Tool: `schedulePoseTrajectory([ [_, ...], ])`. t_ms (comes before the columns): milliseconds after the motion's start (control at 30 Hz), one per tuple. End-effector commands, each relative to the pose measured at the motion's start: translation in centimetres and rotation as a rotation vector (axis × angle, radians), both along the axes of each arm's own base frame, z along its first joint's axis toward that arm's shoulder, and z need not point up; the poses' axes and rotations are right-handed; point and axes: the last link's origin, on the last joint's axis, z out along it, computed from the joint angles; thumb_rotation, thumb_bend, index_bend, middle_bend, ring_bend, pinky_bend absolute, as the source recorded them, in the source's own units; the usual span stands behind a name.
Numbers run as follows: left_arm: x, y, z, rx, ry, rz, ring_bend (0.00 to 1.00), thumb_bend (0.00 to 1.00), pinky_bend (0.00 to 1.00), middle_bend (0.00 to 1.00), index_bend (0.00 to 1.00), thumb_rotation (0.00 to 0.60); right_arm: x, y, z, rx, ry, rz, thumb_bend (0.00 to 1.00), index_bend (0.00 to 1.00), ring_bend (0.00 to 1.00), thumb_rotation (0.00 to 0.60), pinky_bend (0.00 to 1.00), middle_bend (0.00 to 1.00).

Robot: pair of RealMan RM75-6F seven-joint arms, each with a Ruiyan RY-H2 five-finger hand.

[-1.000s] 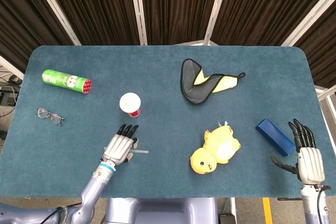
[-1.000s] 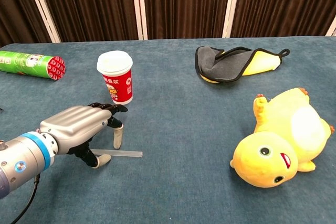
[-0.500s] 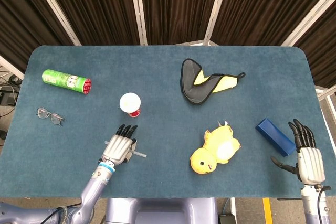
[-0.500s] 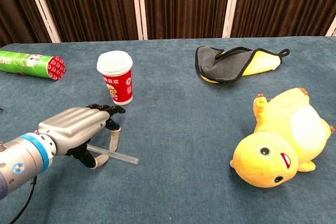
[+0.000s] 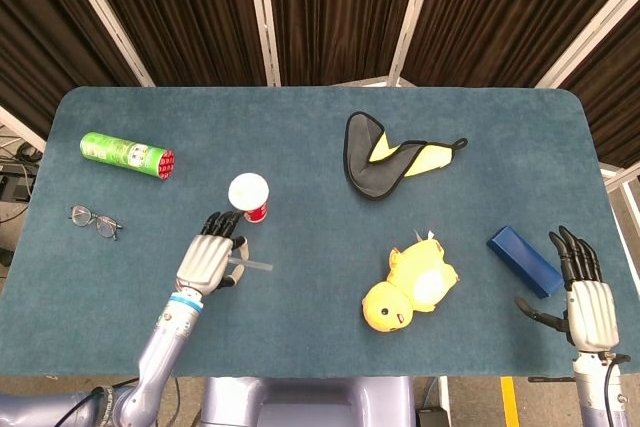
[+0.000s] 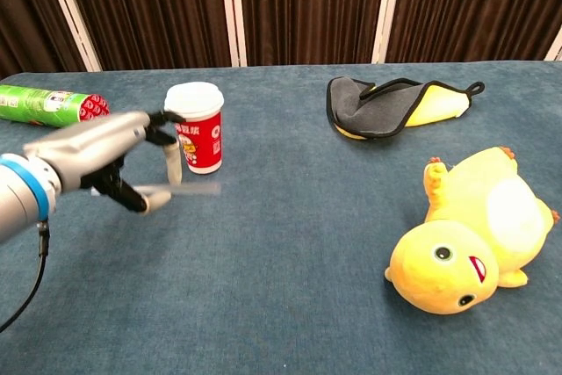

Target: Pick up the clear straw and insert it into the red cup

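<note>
The red cup (image 5: pixel 249 197) (image 6: pixel 197 126) with a white lid stands left of the table's middle. My left hand (image 5: pixel 207 261) (image 6: pixel 110 153) hovers above the cloth just in front of it and pinches the clear straw (image 5: pixel 251 266) (image 6: pixel 186 190), which sticks out level to the right. The straw looks blurred in the chest view. My right hand (image 5: pixel 581 290) hovers open near the front right edge, fingers spread, holding nothing.
A green can (image 5: pixel 126 155) and glasses (image 5: pixel 96 221) lie at the left. A grey and yellow mitt (image 5: pixel 385 160) lies at the back middle, a yellow duck toy (image 5: pixel 411 289) in front of it, a blue box (image 5: pixel 523 260) by my right hand.
My left hand has risen off the table with the straw and moved toward the red cup. The right hand has stayed still.
</note>
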Motion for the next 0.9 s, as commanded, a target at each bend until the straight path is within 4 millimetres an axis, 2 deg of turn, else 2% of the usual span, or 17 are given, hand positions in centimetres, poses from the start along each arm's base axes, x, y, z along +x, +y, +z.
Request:
schedulePoseTrajectory([
  [33, 0.7, 0.4, 1.9, 0.015, -0.102, 0.035, 0.0, 0.42, 0.0, 0.0, 0.54, 0.6, 0.0, 0.0, 0.0, 0.001, 0.003, 0.001, 0.06, 0.0, 0.0, 0.6, 0.0, 0.0],
  [267, 2.8, 0.1, 5.1, 0.001, -0.273, 0.047, 0.0, 0.42, 0.0, 0.0, 0.54, 0.6, 0.0, 0.0, -0.1, 0.002, 0.007, 0.001, 0.06, 0.0, 0.0, 0.6, 0.0, 0.0],
  [400, 3.8, -0.2, 6.3, -0.026, -0.358, 0.056, 0.0, 0.42, 0.0, 0.0, 0.54, 0.6, -0.1, 0.0, -0.2, 0.004, 0.009, 0.0, 0.06, 0.0, 0.0, 0.6, 0.0, 0.0],
  [500, 5.3, 0.1, 7.5, -0.021, -0.458, 0.044, 0.0, 0.42, 0.0, 0.0, 0.54, 0.6, -0.1, 0.0, -0.2, 0.007, 0.008, -0.005, 0.06, 0.0, 0.0, 0.6, 0.0, 0.0],
  [767, 7.0, 2.2, 8.5, 0.004, -0.684, 0.052, 0.0, 0.42, 0.0, 0.0, 0.54, 0.6, -0.3, 0.0, -0.2, 0.014, 0.001, -0.015, 0.06, 0.0, 0.0, 0.6, 0.0, 0.0],
  [900, 7.1, 3.6, 8.5, 0.025, -0.762, 0.056, 0.0, 0.42, 0.0, 0.0, 0.54, 0.6, -0.4, -0.1, -0.3, 0.021, -0.008, -0.021, 0.06, 0.0, 0.0, 0.6, 0.0, 0.0],
])
